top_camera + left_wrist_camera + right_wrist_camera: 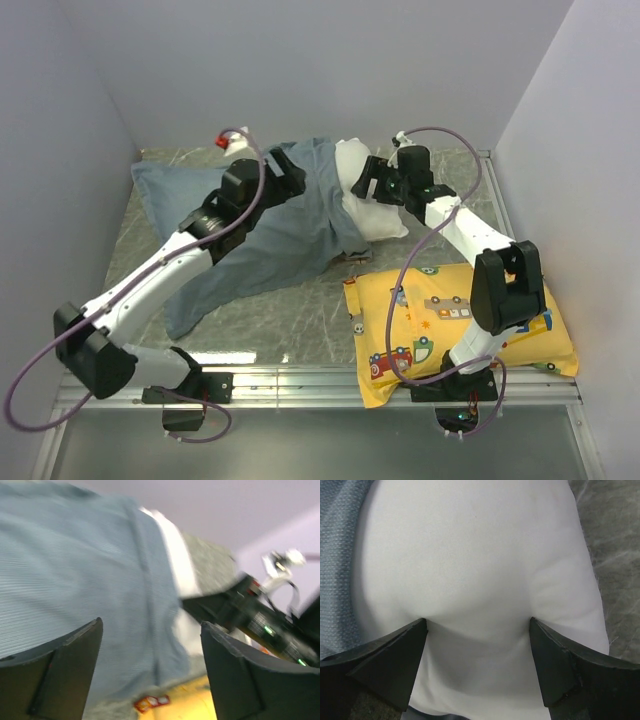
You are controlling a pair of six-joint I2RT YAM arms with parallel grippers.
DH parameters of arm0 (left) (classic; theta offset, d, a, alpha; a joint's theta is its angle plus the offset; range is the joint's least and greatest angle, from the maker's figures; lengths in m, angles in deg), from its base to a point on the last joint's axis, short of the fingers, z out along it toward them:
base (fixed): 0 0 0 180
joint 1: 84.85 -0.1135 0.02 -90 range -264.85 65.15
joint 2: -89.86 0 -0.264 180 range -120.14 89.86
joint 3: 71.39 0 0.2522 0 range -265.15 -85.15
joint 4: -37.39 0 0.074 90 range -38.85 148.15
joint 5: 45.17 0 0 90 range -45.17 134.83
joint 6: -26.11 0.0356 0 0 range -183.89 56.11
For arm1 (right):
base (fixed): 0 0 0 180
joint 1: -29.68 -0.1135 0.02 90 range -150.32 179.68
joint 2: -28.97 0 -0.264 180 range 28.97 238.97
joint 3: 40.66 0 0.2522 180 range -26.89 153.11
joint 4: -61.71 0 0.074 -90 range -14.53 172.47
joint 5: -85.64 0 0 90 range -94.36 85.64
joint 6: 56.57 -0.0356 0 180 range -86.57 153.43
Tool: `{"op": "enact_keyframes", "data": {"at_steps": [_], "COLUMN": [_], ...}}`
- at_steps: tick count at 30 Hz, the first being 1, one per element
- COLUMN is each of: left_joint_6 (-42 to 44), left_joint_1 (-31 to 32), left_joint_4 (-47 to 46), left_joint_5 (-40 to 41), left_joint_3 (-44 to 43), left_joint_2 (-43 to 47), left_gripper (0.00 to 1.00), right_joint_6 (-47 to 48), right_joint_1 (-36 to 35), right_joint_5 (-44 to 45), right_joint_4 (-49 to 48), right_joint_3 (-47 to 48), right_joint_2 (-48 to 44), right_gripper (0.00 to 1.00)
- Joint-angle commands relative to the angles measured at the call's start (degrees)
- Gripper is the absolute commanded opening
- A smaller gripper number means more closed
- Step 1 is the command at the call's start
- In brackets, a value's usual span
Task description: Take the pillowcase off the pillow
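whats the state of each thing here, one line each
pillowcase, partly on the pillow, rest spread out crumpled
pillow, white end bared, other end inside the pillowcase
yellow pillowcase, lying flat, near right corner
left gripper, open, fingers over the pillowcase
right gripper, open, fingers pressed into the pillow

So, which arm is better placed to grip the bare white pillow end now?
The right arm. The right claw is open and pressed into the pillow at its exposed end. The left claw is open over the pillowcase instead.
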State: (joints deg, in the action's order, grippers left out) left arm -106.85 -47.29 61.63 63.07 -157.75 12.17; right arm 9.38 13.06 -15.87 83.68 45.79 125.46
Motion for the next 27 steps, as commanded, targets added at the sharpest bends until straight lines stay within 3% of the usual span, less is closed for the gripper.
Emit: {"op": "enact_keyframes", "data": {"at_steps": [1, 6, 10, 15, 18, 22, 25, 27], "left_joint_6": [0.95, 2.35, 5.51, 6.31, 6.49, 6.84, 7.36, 7.98], "left_joint_1": [-1.00, -5.21, -7.50, -8.91, -9.17, -9.61, -9.79, -10.14], "left_joint_4": [9.55, 10.10, 9.12, 10.79, 9.56, 10.26, 10.70, 10.79], "left_joint_5": [15.49, 13.24, 8.48, 8.13, 7.95, 7.95, 8.13, 7.86], "left_joint_3": [0.88, 4.04, 2.56, -1.84, -1.41, -2.02, -2.20, -2.46], "left_joint_2": [3.33, 3.42, -2.62, -8.96, -9.06, -9.06, -8.36, -8.27], "left_gripper": [0.86, 0.92, 0.91, 0.81, 0.66, 0.25, 0.04, 0.00], "right_joint_6": [2.34, 4.27, 5.07, 7.26, 8.41, 8.85, 8.59, 7.80], "right_joint_1": [0.01, -0.34, -0.60, -0.87, -0.87, -0.78, -0.96, -1.22], "right_joint_5": [-1.41, -4.75, -5.02, -3.17, -2.64, -3.69, -5.80, -7.91], "right_joint_4": [-0.92, 0.23, 0.59, 0.40, 0.49, 1.80, 1.38, 0.41], "right_joint_3": [1.49, 4.66, 5.71, 5.80, 6.50, 10.18, 10.90, 10.37], "right_joint_2": [-2.62, -1.30, -0.25, -2.17, -2.53, 1.06, 4.58, 6.07], "right_gripper": [0.90, 0.90, 0.90, 0.90, 0.91, 0.91, 0.91, 0.91]}}
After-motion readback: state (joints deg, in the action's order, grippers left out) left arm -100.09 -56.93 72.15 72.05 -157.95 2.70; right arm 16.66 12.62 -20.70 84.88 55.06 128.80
